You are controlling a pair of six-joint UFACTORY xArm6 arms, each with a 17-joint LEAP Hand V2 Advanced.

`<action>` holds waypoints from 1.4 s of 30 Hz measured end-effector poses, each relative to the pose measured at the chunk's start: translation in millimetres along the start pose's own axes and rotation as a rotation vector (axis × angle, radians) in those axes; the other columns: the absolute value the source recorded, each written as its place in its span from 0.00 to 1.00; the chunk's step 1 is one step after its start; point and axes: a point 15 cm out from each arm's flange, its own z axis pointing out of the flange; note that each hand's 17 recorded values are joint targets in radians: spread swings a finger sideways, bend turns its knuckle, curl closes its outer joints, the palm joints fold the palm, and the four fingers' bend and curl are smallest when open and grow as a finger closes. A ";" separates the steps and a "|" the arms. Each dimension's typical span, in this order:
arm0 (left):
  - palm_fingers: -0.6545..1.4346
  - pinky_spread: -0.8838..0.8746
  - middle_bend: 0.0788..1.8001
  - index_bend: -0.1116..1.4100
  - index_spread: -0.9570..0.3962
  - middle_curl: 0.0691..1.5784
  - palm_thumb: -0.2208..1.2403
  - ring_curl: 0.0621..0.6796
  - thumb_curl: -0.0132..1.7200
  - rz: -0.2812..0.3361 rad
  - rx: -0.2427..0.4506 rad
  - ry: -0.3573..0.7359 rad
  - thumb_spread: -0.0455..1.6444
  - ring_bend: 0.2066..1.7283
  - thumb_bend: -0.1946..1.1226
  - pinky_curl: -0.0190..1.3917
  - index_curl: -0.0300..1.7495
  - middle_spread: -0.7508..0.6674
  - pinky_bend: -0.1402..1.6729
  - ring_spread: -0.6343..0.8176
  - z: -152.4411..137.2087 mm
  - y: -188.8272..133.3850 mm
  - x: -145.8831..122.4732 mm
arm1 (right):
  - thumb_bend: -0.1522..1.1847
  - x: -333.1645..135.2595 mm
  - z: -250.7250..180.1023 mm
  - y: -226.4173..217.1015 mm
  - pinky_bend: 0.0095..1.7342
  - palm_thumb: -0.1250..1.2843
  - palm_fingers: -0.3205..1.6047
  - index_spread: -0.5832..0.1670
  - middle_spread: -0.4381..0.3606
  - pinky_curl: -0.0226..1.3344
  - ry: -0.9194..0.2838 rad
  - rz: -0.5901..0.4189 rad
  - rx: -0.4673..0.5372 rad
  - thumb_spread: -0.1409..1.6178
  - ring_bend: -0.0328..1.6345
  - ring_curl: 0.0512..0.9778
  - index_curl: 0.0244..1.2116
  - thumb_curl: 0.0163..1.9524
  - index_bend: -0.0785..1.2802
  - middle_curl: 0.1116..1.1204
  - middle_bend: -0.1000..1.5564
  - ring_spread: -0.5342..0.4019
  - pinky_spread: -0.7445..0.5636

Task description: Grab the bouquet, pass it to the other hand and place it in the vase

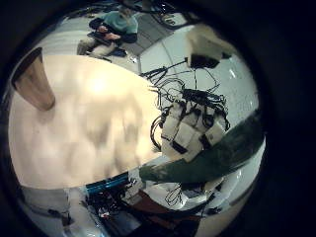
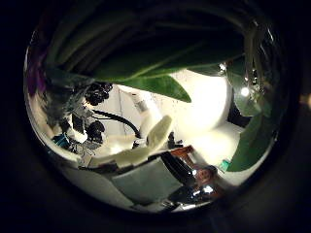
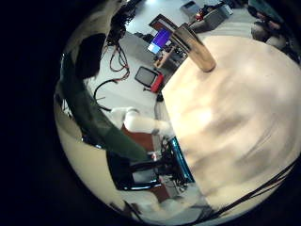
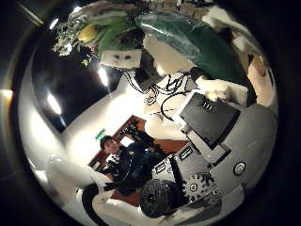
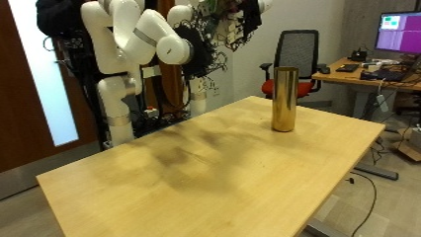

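Observation:
The bouquet, dark foliage with small blooms, is held high above the table's far side, where my two hands meet. My right hand shows in the left little finger side palm view with white fingers curled round the green stems. Stems and broad leaves also lie against the right palm. Leaves fill much of the left thumb side palm view, so the left hand is close to the bouquet; its grip is hidden. The tall gold vase stands upright near the wooden table's far corner, well below the hands.
An office chair and a desk with a monitor stand behind the vase. A dark door is beside the arms' stand. The vase is the only thing on the tabletop.

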 end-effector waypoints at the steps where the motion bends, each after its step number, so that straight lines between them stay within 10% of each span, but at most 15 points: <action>1: 0.62 0.30 0.48 0.16 0.84 0.33 0.37 0.26 0.22 -0.002 -0.002 0.006 0.47 0.48 0.13 0.31 0.12 0.38 0.57 0.39 0.7 -0.6 0.4 | 0.10 0.0 2.3 -0.4 0.61 0.92 0.75 0.49 0.41 0.81 -0.002 -0.001 -0.005 0.18 0.87 0.68 0.76 0.48 0.89 0.64 0.90 0.36 0.35; 7: 0.73 0.13 0.51 0.18 0.72 0.37 0.47 0.38 0.22 -0.007 -0.028 0.028 0.48 0.59 0.13 0.34 0.10 0.23 0.71 0.14 2.1 2.9 4.7 | 0.10 9.4 6.1 -8.2 0.60 0.92 0.75 0.49 0.41 0.82 0.035 -0.001 0.004 0.18 0.87 0.68 0.76 0.48 0.89 0.64 0.90 0.36 0.35; 16: 0.87 0.14 0.51 0.27 0.49 0.44 0.80 0.59 0.30 0.055 0.067 0.125 0.40 0.68 0.17 0.35 0.09 0.16 0.72 0.09 -14.4 -5.7 22.7 | 0.08 45.8 -1.0 -4.8 0.65 0.80 0.72 0.48 0.39 0.81 0.130 0.065 0.046 0.45 0.84 0.68 0.74 0.43 0.83 0.62 0.86 0.35 0.35; 26: 0.83 0.16 0.54 0.47 0.30 0.52 0.91 0.71 0.43 0.171 0.171 0.121 0.16 0.73 0.14 0.38 0.14 0.14 0.70 0.11 -29.3 -10.4 33.0 | 0.09 72.7 -11.8 5.1 0.53 0.68 0.36 0.42 0.37 0.67 0.151 0.156 0.120 0.58 0.78 0.60 0.62 0.33 0.41 0.54 0.67 0.30 0.23; 28: 0.83 0.16 0.55 0.49 0.26 0.53 0.92 0.74 0.44 0.203 0.197 0.107 0.14 0.74 0.14 0.39 0.16 0.13 0.71 0.12 -34.0 -12.2 38.3 | 0.08 74.6 -13.0 6.1 0.46 0.65 0.08 0.38 0.43 0.65 0.148 0.167 0.123 0.60 0.65 0.53 0.55 0.31 0.35 0.44 0.49 0.42 0.38; 32: 0.83 0.17 0.56 0.51 0.22 0.56 0.92 0.77 0.47 0.253 0.259 0.092 0.13 0.76 0.13 0.41 0.18 0.13 0.72 0.12 -45.8 -17.8 54.4 | 0.09 79.2 -17.0 7.5 0.30 0.60 0.05 0.27 0.60 0.48 0.140 0.179 0.136 0.62 0.35 0.28 0.38 0.26 0.19 0.26 0.27 0.68 0.72; 42: 0.82 0.19 0.59 0.53 0.17 0.59 0.89 0.80 0.50 0.345 0.377 0.034 0.16 0.79 0.13 0.45 0.28 0.14 0.73 0.14 -87.2 -19.9 84.8 | 0.09 95.1 -45.0 11.4 0.22 0.56 0.09 0.21 0.69 0.34 0.127 0.227 0.224 0.62 0.23 0.21 0.17 0.21 0.14 0.16 0.15 0.78 0.84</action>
